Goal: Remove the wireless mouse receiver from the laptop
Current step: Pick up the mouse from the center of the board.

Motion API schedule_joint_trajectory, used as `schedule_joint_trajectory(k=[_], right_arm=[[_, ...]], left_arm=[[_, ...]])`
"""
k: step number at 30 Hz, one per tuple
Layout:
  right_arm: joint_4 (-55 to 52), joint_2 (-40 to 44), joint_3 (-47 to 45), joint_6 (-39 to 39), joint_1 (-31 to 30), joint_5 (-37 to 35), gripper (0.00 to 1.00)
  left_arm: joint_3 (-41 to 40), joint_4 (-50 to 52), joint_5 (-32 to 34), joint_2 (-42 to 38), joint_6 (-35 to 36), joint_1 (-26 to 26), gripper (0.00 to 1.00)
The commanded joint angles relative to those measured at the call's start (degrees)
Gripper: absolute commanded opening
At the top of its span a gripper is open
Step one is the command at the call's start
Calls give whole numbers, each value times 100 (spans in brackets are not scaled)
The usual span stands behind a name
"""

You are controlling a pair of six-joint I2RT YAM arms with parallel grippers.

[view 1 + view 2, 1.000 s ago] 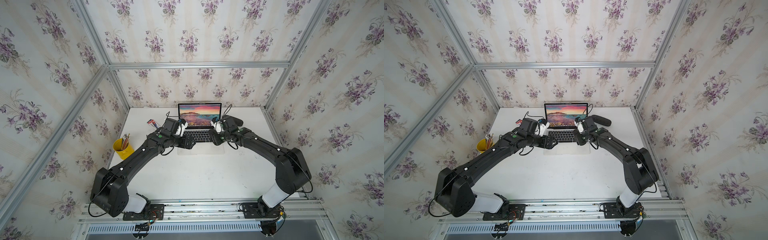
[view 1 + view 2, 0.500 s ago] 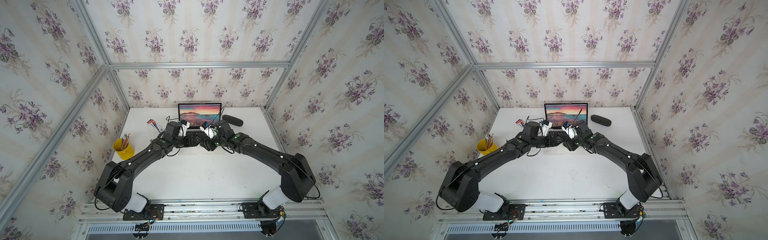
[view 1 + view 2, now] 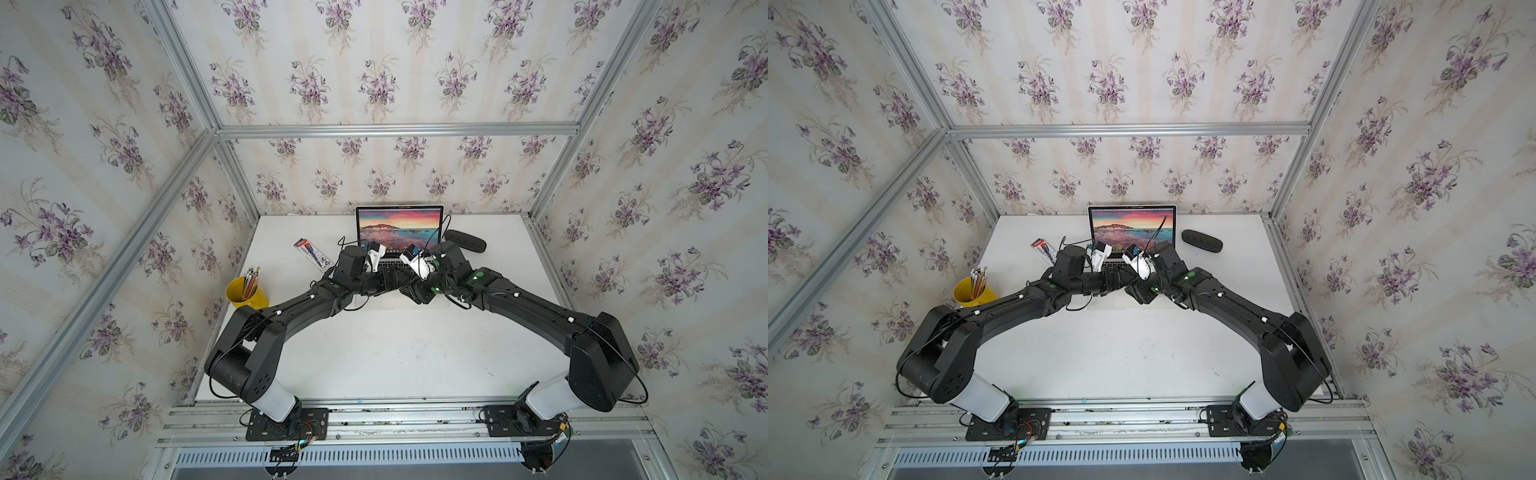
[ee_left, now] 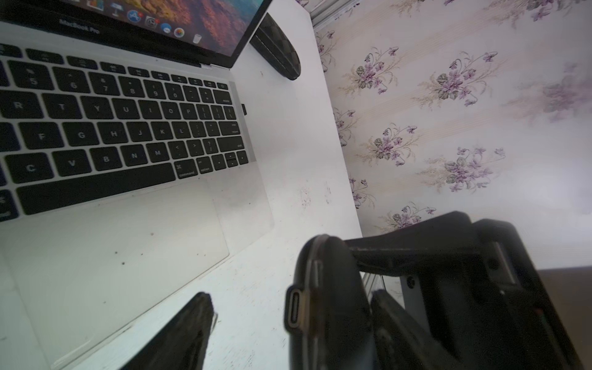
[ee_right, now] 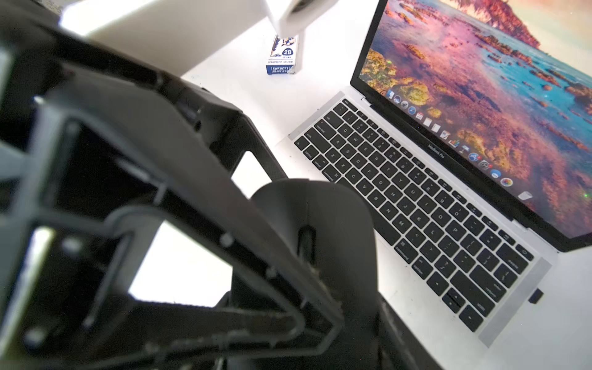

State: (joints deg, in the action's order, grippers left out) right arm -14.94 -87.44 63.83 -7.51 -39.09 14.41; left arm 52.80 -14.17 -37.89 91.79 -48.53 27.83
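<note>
Your right gripper (image 3: 409,286) grips black oval mouse (image 5: 336,217); left gripper (image 4: 291,298) gapes around it. Tiny black receiver stub (image 4: 244,109) sits in slim silver laptop (image 4: 243,198).

The laptop (image 3: 399,227) stood at the table's (image 3: 395,357) 12 o'clock. The receiver (image 4: 243,109) sat in its 3 o'clock side; a case (image 3: 465,241) was at its 2 o'clock, a pencil box (image 3: 312,254) at 9, a pencil cup (image 3: 248,291) at 8, a mouse (image 4: 323,278) at 6.

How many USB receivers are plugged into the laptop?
1. The wireless mouse receiver sticks out of the laptop edge facing the black case. The opposite edge is poorly seen, so another may be hidden there.
</note>
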Motion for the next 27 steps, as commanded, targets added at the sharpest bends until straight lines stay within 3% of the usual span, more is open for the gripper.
schedule_joint_trajectory(k=[1,7,16,21,24,27], right_arm=[[258,87,18,-20,-24,243,31],[263,34,7,-27,-39,252,31],[315,75,-6,-31,-55,205,31],[351,91,-20,-6,-55,175,32],[361,111,-25,50,-81,37,45],[378,256,-82,50,-274,-593,61]], left_arm=[[3,-254,28,74,-138,-4,70],[46,-359,-100,176,-191,32,54],[73,-420,-250,249,-253,86,13],[65,-265,-270,200,-210,132,1],[77,-90,-280,186,-155,142,1],[283,495,-238,165,14,148,1]])
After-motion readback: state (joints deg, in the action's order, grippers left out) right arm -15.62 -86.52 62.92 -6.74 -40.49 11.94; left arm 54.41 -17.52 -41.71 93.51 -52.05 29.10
